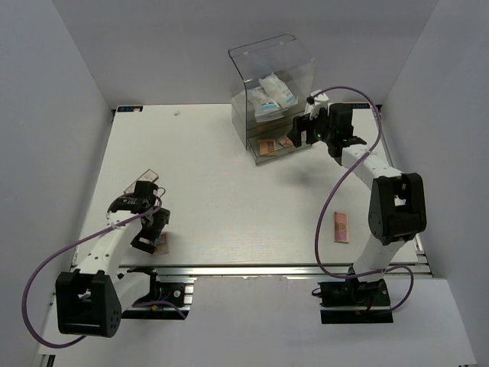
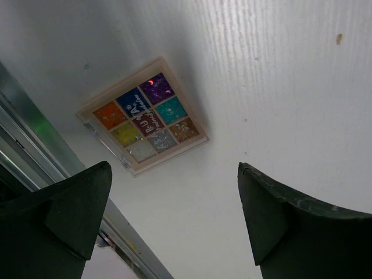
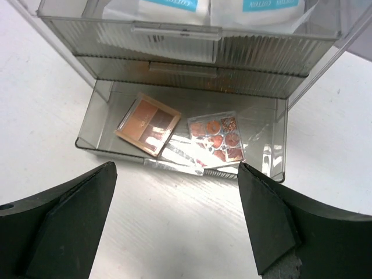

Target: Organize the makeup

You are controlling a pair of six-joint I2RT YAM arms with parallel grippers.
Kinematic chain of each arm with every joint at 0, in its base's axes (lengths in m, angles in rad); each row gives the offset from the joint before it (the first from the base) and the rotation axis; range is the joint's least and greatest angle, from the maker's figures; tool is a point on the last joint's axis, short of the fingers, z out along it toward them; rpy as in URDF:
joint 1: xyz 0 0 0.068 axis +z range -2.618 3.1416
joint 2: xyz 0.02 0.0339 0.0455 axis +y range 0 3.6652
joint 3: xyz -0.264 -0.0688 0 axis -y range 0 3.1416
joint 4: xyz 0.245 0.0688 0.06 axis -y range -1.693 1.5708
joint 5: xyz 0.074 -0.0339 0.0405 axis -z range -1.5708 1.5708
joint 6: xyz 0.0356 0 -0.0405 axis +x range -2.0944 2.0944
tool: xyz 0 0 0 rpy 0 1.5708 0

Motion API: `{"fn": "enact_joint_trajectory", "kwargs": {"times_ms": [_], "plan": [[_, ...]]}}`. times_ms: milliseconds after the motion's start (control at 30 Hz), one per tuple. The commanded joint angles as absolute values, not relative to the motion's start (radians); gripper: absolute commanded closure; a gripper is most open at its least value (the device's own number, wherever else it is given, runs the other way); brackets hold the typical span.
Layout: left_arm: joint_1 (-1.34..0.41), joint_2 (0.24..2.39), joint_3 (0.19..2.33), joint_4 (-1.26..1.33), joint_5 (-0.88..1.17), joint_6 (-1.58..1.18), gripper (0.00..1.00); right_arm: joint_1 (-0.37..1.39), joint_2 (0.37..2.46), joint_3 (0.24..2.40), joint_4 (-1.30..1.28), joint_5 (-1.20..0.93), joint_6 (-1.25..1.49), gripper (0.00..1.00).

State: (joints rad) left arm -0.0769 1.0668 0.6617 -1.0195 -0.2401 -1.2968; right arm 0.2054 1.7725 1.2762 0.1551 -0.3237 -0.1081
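Both my left pincer (image 2: 173,174) and right pincer (image 3: 174,174) stand wide open, empty. Descending off-centre, I could shove the nine-pan glitter palette (image 2: 143,123) off the desk's (image 2: 279,87) near-left edge: it lies below the fingers (image 2: 64,221), slightly left of centre. A brown palette (image 3: 147,124) and a round-pan palette (image 3: 216,139) sit in the open drawer (image 3: 90,125) facing the right pincer.

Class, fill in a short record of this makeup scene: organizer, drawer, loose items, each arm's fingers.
Organizer: clear acrylic box, white packets in top
Bottom drawer: pulled open, holding brown palette and round-pan palette
Loose on table: multicoloured palette, near-left edge; pink palette, by right arm's base
Left fingers: open, over multicoloured palette
Right fingers: open, empty, facing the drawer
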Motion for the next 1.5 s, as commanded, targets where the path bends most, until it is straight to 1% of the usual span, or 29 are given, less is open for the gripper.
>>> {"fn": "enact_joint_trajectory", "kwargs": {"times_ms": [0, 100, 167, 467, 533, 700, 800, 833, 933, 1033, 1067, 1167, 1367, 1467], "plan": [[-0.061, 1.057, 0.626, -1.0, -0.226, -1.414, 0.02, 0.192, 1.732, 1.236, 0.178, -0.357, -0.081, 0.11], [-0.048, 1.046, 0.565, -0.927, -0.195, -1.524, 0.02, 0.186, 1.729, 1.23, 0.141, -0.377, -0.058, 0.11], [-0.04, 1.069, 0.54, -0.891, -0.175, -1.549, 0.02, 0.183, 1.721, 1.217, 0.129, -0.385, -0.051, 0.11], [-0.002, 1.14, 0.522, -0.802, -0.19, -1.542, 0.02, 0.173, 1.677, 1.172, 0.114, -0.394, -0.061, 0.11], [0.044, 1.154, 0.509, -0.796, -0.192, -1.534, 0.02, 0.169, 1.667, 1.16, 0.107, -0.396, -0.061, 0.11], [0.071, 1.155, 0.465, -0.805, -0.184, -1.534, 0.07, 0.15, 1.646, 1.146, 0.097, -0.396, -0.066, 0.11], [0.083, 1.138, 0.437, -0.798, -0.175, -1.543, 0.13, 0.138, 1.637, 1.146, 0.089, -0.399, -0.066, 0.11], [0.084, 1.134, 0.434, -0.795, -0.17, -1.543, 0.17, 0.135, 1.637, 1.146, 0.087, -0.4, -0.066, 0.11], [0.087, 1.135, 0.436, -0.788, -0.17, -1.532, 0.25, 0.129, 1.632, 1.152, 0.081, -0.405, -0.066, 0.11], [0.087, 1.149, 0.472, -0.798, -0.176, -1.497, 0.39, 0.126, 1.626, 1.158, 0.075, -0.41, -0.063, 0.11], [0.087, 1.149, 0.488, -0.799, -0.182, -1.485, 0.48, 0.126, 1.625, 1.161, 0.074, -0.411, -0.063, 0.11], [0.087, 1.147, 0.569, -0.798, -0.198, -1.401, 0.62, 0.124, 1.612, 1.164, 0.071, -0.414, -0.061, 0.11], [0.086, 1.15, 0.695, -0.76, -0.143, -1.238, 0.72, 0.124, 1.592, 1.16, 0.078, -0.423, -0.051, 0.11], [0.061, 1.149, 0.713, -0.68, -0.046, -1.198, 0.75, 0.124, 1.586, 1.16, 0.081, -0.423, -0.046, 0.11]]}}
